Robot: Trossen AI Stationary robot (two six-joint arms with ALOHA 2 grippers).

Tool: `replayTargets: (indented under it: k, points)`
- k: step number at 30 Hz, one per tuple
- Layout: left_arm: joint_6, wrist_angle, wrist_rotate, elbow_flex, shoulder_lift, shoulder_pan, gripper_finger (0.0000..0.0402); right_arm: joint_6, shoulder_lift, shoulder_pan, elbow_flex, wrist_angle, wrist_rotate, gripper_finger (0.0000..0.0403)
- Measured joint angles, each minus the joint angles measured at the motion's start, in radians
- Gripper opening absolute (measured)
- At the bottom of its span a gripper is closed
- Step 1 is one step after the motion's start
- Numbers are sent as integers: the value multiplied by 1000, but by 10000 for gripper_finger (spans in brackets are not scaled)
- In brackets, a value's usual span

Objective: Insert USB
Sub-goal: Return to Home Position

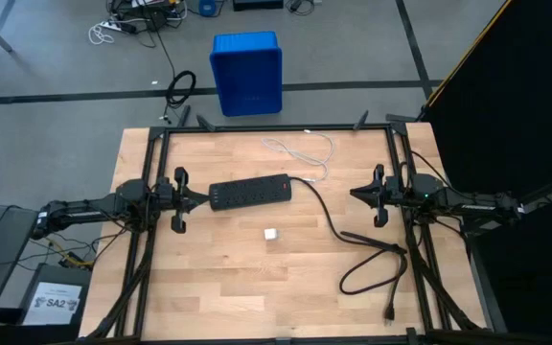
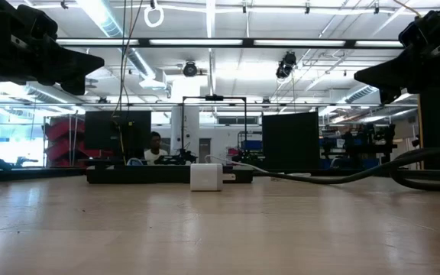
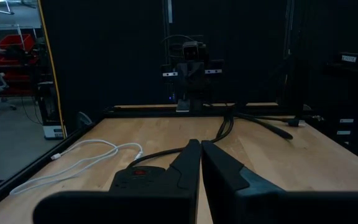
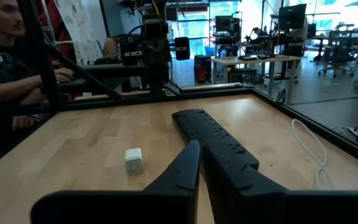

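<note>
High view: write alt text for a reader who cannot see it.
A black power strip lies mid-table between the left gripper and right gripper, both shut. A white adapter sits loose nearby; the white USB cable lies beyond the strip.

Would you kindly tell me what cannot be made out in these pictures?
White USB cable: plugs too small in the high view.
White adapter: port too small in the high view, not showing in the low view.
Power strip: edge-on in the low view, partly behind the adapter, sockets hidden.
</note>
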Motion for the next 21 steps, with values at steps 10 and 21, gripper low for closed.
replayTargets:
  k: [10,21]
  points:
    - [0,0,0,0,0,0,1,0,0,0,0,0,0,11]
    - [0,0,0,0,0,0,1,0,0,0,0,0,0,1]
